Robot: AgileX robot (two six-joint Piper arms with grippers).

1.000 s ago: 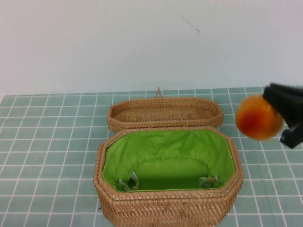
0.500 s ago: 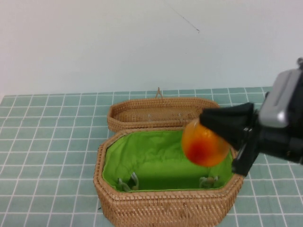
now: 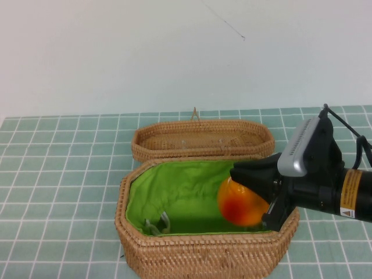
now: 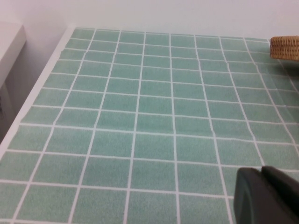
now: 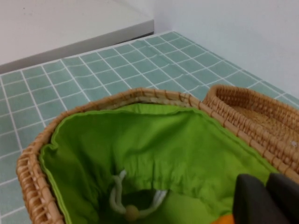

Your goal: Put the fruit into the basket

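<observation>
The fruit [image 3: 239, 204], glossy orange-yellow with a red blush, is held in my right gripper [image 3: 260, 196] low inside the right part of the open basket [image 3: 203, 256]. The basket is tan wicker with a bright green lining [image 3: 174, 192]. Its woven lid [image 3: 202, 138] lies open behind it. In the right wrist view the gripper [image 5: 270, 198] hangs over the green lining [image 5: 140, 144], and an orange sliver of the fruit [image 5: 225, 219] shows beside its fingers. My left gripper [image 4: 267, 196] is shut and empty above the tiled table, out of the high view.
A green tiled mat [image 3: 58, 174] covers the table. A drawstring cord with a bead [image 5: 131, 212] lies inside the basket. A wicker edge [image 4: 285, 46] shows far off in the left wrist view, and the table's edge [image 4: 28, 112] runs along one side.
My right gripper has carried the fruit leftward and down, from beside the basket's right side to low inside its right part. The left arm has not moved.
</observation>
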